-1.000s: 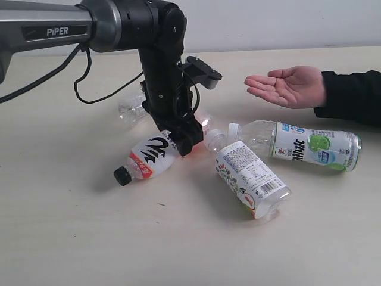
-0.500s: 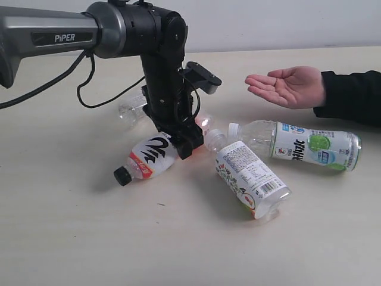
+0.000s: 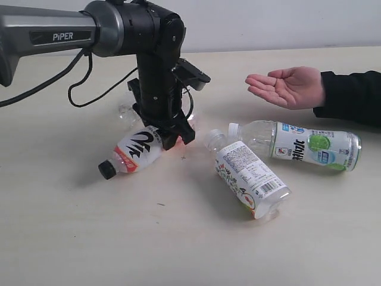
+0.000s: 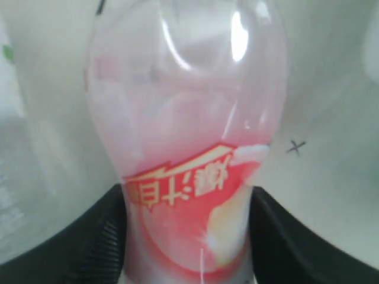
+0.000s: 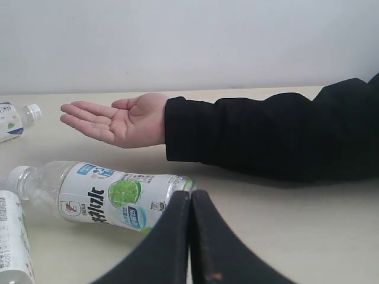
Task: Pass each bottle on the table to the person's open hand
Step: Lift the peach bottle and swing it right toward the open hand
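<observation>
My left gripper (image 3: 173, 134) is shut on the base end of the black-capped bottle with the pink-white label (image 3: 133, 149), which slants down to the left over the table (image 3: 71, 238). In the left wrist view this bottle (image 4: 189, 154) fills the gap between the black fingers (image 4: 89, 242). The bottle with the white nutrition-text label (image 3: 250, 176) and the green-lime bottle (image 3: 306, 145) lie to the right. The blue-white bottle (image 3: 127, 111) is mostly hidden behind the arm. My right gripper (image 5: 190, 198) is shut and empty, near the green-lime bottle (image 5: 100, 192).
The person's open hand (image 3: 286, 85) rests palm up at the back right, with a black sleeve (image 3: 351, 98) behind it. The right wrist view shows the same hand (image 5: 115, 121) and sleeve (image 5: 272, 133). A black cable (image 3: 89, 83) hangs from the left arm.
The left gripper has shifted left and slightly back with the pink-label bottle in its grip, and the bottle's black cap has swung to the left. The other bottles and the hand stayed still.
</observation>
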Controlling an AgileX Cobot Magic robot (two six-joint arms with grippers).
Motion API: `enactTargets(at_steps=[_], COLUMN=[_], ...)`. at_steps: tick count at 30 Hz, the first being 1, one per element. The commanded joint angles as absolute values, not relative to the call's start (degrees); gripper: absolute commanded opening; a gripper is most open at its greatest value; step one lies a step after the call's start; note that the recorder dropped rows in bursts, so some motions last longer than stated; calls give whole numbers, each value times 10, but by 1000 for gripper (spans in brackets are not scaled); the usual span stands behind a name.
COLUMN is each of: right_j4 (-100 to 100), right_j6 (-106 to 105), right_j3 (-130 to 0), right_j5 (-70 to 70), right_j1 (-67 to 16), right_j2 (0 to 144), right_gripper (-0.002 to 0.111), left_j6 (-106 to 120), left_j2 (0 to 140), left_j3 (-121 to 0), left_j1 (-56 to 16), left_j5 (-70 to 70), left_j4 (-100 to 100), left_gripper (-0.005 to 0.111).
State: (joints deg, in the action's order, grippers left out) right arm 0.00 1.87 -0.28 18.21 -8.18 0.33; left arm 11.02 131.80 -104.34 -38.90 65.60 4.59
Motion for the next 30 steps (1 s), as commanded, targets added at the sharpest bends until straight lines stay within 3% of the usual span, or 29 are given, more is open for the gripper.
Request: enactTargets(at_steps=[1, 9, 21, 30], right_j4=[0, 0, 0, 0], right_j6=[17, 17, 17, 17], right_j3=[0, 0, 0, 0], right_j5=[179, 179, 179, 179], right_j1=[-79, -79, -79, -79], right_j2=[0, 0, 0, 0], right_gripper=[0, 0, 0, 0], left_j6=[53, -34, 0, -35], left_j2=[1273, 1183, 1175, 1248], left_j3=[-1055, -1055, -1058, -1176], left_j1=[-385, -390, -430, -447], left_j5=[653, 593, 421, 373], left_j4=[73, -44, -347, -417], left_gripper=[0, 0, 0, 0])
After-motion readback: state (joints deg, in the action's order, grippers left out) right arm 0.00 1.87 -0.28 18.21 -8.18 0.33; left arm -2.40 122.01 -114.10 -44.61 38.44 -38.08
